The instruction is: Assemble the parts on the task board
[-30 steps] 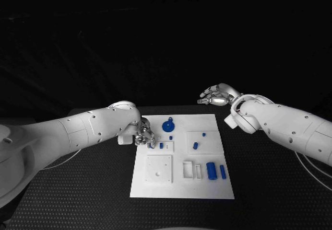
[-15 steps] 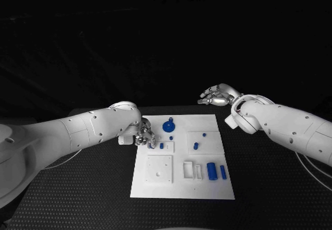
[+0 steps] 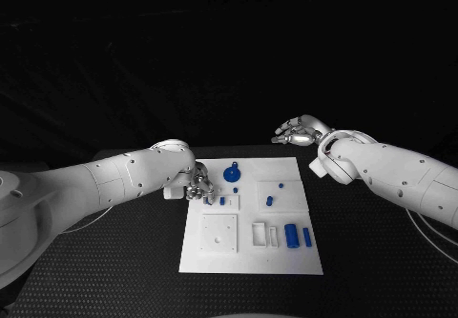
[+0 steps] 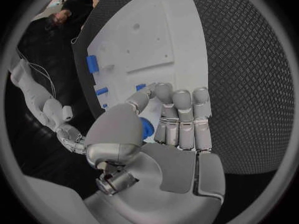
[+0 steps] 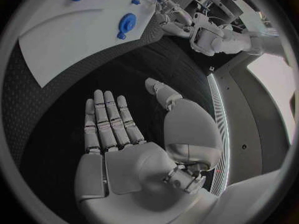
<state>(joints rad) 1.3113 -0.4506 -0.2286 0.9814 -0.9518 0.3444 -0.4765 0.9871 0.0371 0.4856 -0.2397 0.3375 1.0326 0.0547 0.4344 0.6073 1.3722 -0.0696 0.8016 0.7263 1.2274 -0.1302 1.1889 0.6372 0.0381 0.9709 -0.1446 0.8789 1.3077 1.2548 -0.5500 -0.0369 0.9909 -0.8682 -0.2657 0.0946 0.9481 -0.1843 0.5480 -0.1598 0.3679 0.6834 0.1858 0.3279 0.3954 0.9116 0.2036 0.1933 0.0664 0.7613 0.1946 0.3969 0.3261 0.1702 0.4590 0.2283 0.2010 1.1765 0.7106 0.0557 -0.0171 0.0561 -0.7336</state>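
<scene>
Left hand (image 3: 198, 187) is seen from the head at the board's (image 3: 250, 265) left edge, fingers closed on a small blue part (image 4: 146, 128), pinched against the thumb at the wrist; it should be lowered squarely. Right hand (image 3: 300, 131) is held open beyond the board.

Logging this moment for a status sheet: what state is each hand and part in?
Left robot hand: over the task board's left edge, fingers curled around a small blue part.
Right robot hand: open, empty, raised beyond the board.
Round blue part: lying loose on the board.
</scene>
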